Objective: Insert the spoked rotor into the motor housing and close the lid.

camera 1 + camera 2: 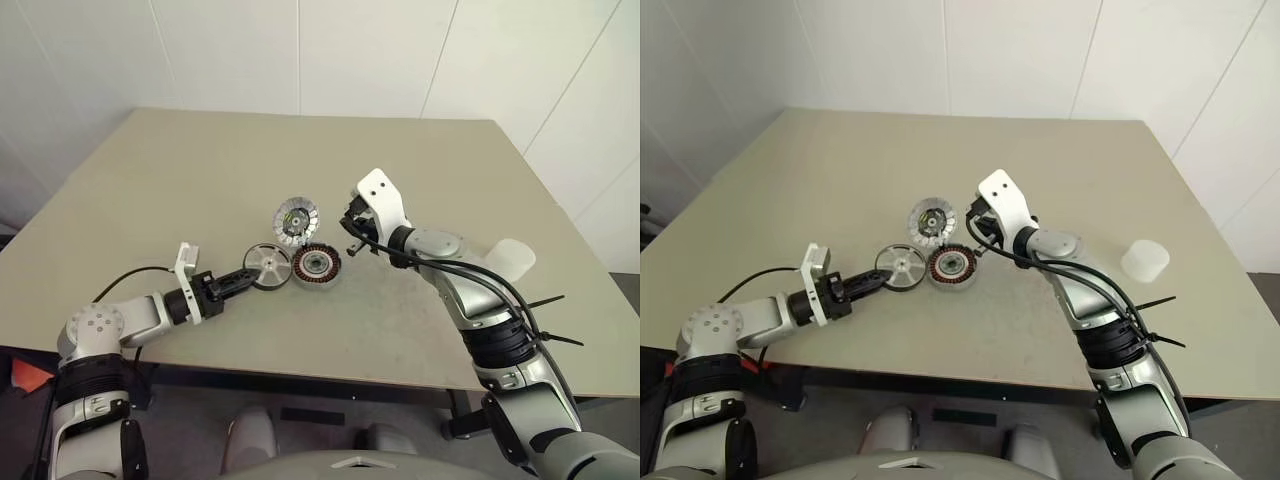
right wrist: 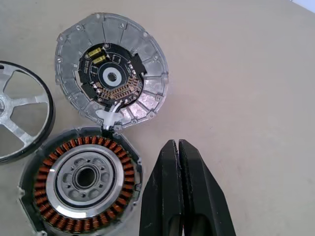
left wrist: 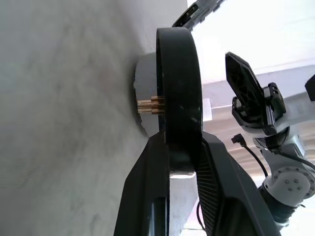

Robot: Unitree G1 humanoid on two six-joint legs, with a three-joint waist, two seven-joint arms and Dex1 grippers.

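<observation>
My left gripper [image 3: 183, 147] is shut on the dark outer ring of the spoked rotor [image 1: 268, 266] and holds it about level, just above the table. The rotor's rim is close beside the left edge of the motor housing [image 1: 317, 265], which lies flat with its copper windings up. Behind them lies the lid [image 1: 295, 217], inner side up, with a dark hub and small yellow parts [image 2: 110, 69]. My right gripper [image 2: 178, 144] is shut on nothing and hovers to the right of the housing [image 2: 81, 182], near the lid.
The parts sit at the middle of a beige table [image 1: 200, 170]. A translucent white plastic cup [image 1: 510, 258] stands at the right, behind my right forearm. The table's near edge runs just under my left arm.
</observation>
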